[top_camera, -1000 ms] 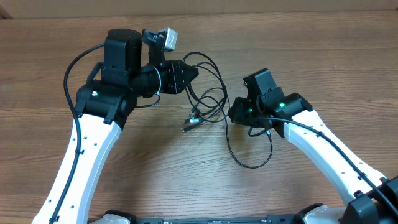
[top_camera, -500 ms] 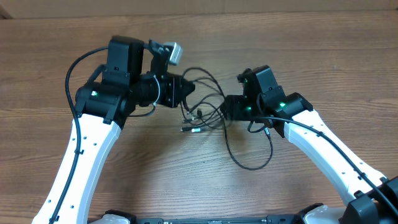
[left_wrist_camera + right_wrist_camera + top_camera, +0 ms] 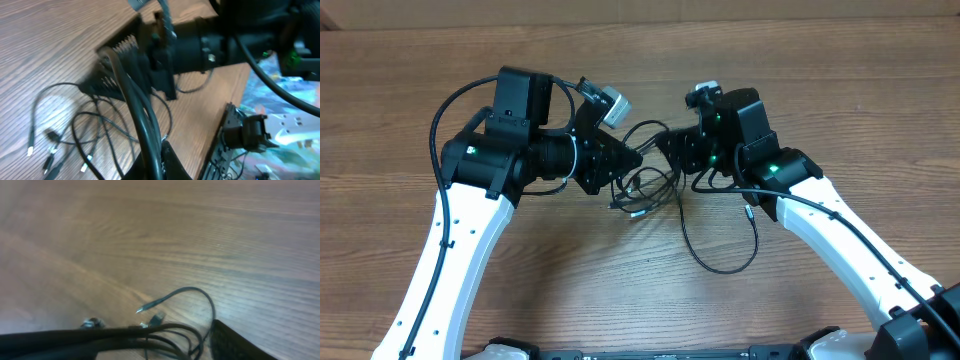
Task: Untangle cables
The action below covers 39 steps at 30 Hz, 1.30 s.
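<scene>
The cables (image 3: 646,188) are thin black cords tangled between my two grippers, and one long loop (image 3: 720,262) trails toward the front. My left gripper (image 3: 632,158) is shut on a pair of strands, seen pinched at the bottom of the left wrist view (image 3: 159,162). Loose loops and metal-tipped plug ends (image 3: 50,136) lie on the wood beside it. My right gripper (image 3: 672,150) faces the left one closely, its jaws standing apart. In the right wrist view only one finger (image 3: 235,342) shows, with several strands (image 3: 125,335) crossing in front and a plug tip (image 3: 150,306) beyond.
The wooden table (image 3: 820,70) stretches behind and to both sides. Thick black arm wires (image 3: 445,100) arch off the left arm. The table's edge and equipment below it (image 3: 250,135) show at the right of the left wrist view.
Both grippers have closed in on each other over the tangle. The right gripper moved up and left and its jaws have parted. The left wrist has turned while still holding its strands.
</scene>
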Tool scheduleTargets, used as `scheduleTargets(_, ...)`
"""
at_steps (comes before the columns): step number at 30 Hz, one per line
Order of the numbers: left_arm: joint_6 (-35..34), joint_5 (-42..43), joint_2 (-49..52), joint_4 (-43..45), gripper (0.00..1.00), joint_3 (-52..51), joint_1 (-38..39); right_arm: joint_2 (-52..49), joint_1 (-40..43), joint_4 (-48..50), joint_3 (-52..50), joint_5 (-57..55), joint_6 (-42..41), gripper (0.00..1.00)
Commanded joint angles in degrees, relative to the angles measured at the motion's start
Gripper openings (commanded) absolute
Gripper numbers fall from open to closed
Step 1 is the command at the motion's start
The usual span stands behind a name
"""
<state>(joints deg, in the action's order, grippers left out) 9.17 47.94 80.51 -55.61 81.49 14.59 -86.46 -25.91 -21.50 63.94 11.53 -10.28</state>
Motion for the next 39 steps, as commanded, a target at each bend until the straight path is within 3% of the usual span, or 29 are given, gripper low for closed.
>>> scheduleTargets(1, 3.8, 6.3, -1.4, -0.8, 0.04, 1.3, -0.3, -1.6, 0.2, 2.4, -0.2, -11.3, -2.7, 0.62)
scheduleTargets(6, 4.9, 6.6, -1.4, -3.9, 0.04, 1.3, -0.3, -2.0, 0.2, 8.5, -0.1, -21.0, -5.1, 0.61)
scheduleTargets(10, 5.9, 6.1, -1.4, -6.2, 0.04, 1.3, -0.4, -1.9, 0.9, 19.6, -0.1, -26.8, -4.6, 0.61)
scheduleTargets(15, 5.9, 4.3, -1.5, -6.6, 0.04, 1.3, -0.8, -1.2, 1.3, 27.9, -0.1, -25.6, -4.5, 0.62)
scheduleTargets(17, 5.8, 1.9, -1.5, -6.2, 0.04, 1.3, -1.1, -1.1, 1.2, 25.6, -0.1, -20.4, -4.5, 0.62)
scheduleTargets(23, -6.6, -14.9, -1.4, -2.2, 0.04, 1.3, -1.2, -1.4, 1.2, -0.7, -0.1, -8.4, -4.7, 0.69)
scheduleTargets(27, -7.1, -15.1, -1.4, -0.3, 0.04, 1.3, -1.2, -1.5, 1.2, -12.8, -0.2, -8.4, -4.7, 0.75)
scheduleTargets(30, -7.0, -14.1, -1.4, 0.5, 0.04, 1.3, -1.2, -1.5, 1.2, -14.8, -0.1, -6.5, -3.1, 0.82)
scheduleTargets(35, -1.9, -4.6, -1.4, 0.3, 0.04, 1.3, -1.1, -1.5, 1.2, -12.2, -0.1, 8.7, 10.7, 0.85)
scheduleTargets(39, -0.2, 0.0, -1.4, 0.1, 0.04, 1.3, -1.1, -1.5, 1.2, -6.8, -0.1, 9.2, 11.3, 0.86)
